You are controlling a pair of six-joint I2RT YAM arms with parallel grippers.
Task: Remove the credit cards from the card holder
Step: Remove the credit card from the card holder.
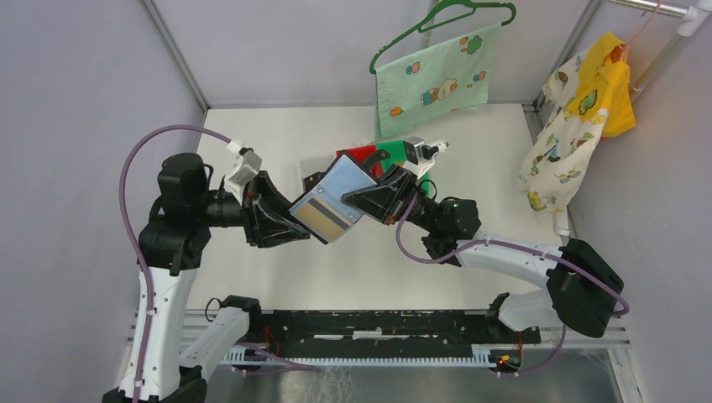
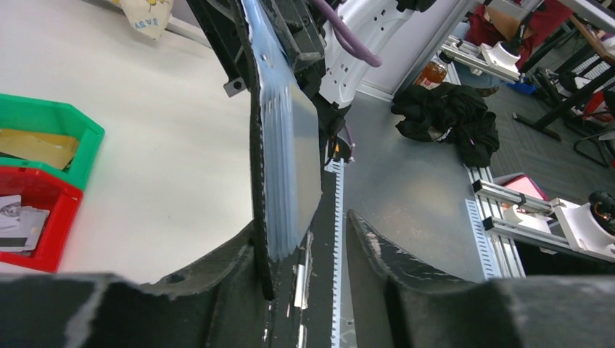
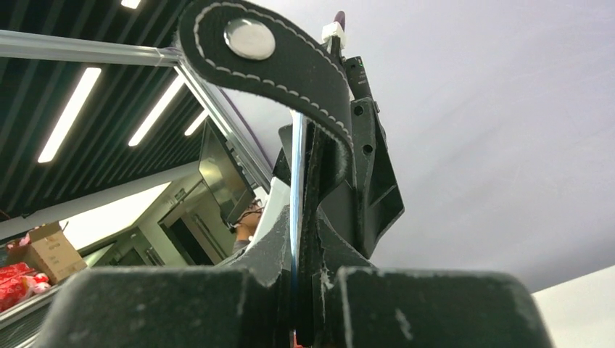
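The right gripper [image 3: 301,254] is closed tight on one wall of the card holder [image 1: 334,195]. The holder's strap with the round metal snap [image 3: 250,38] curves over the fingers. The left gripper [image 2: 301,235] has its jaws apart. The other edge of the holder stands between them and touches one finger [image 2: 225,283], and there is a clear gap to the other finger [image 2: 406,283].

The holder is in the air above the middle of the table [image 2: 167,145], spread open between the two arms, with its grey-blue lining turned up. A tan-gold card [image 1: 321,218] lies in its near pocket. I cannot tell if more cards are behind it.

On the far side, just behind the holder, two bins stand touching side by side. The red bin [image 2: 43,257] contains some whitish-grey cards [image 2: 18,221]. The green bin [image 2: 69,119] contains a flat tan piece [image 2: 36,148], and I cannot tell if it is one card or several.
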